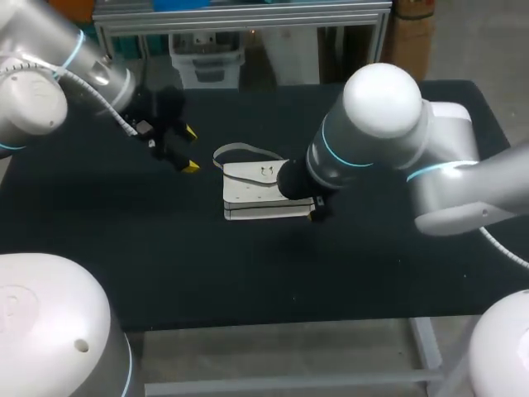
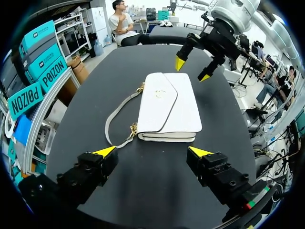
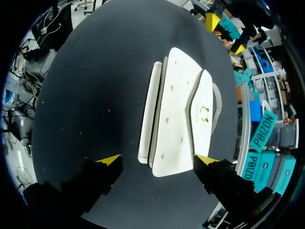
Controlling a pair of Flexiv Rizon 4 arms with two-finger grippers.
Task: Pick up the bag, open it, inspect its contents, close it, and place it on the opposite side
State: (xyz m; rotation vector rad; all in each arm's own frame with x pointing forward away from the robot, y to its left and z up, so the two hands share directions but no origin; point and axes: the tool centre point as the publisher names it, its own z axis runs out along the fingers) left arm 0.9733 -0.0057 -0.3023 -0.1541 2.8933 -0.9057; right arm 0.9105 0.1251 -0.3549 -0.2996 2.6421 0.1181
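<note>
Right tool (image 3: 157, 159) spread wide over white bag (image 3: 176, 119), left tool (image 2: 152, 151) likewise spread near its strap (image 2: 107, 125), black table (image 1: 124, 248) beneath

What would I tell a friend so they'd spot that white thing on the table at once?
Find the black table; near its middle, between the left gripper and the right gripper, lies a flat bag. Unlike those black, yellow-tipped grippers, it is white, with a fold-over flap and a grey strap looping off one side.
</note>
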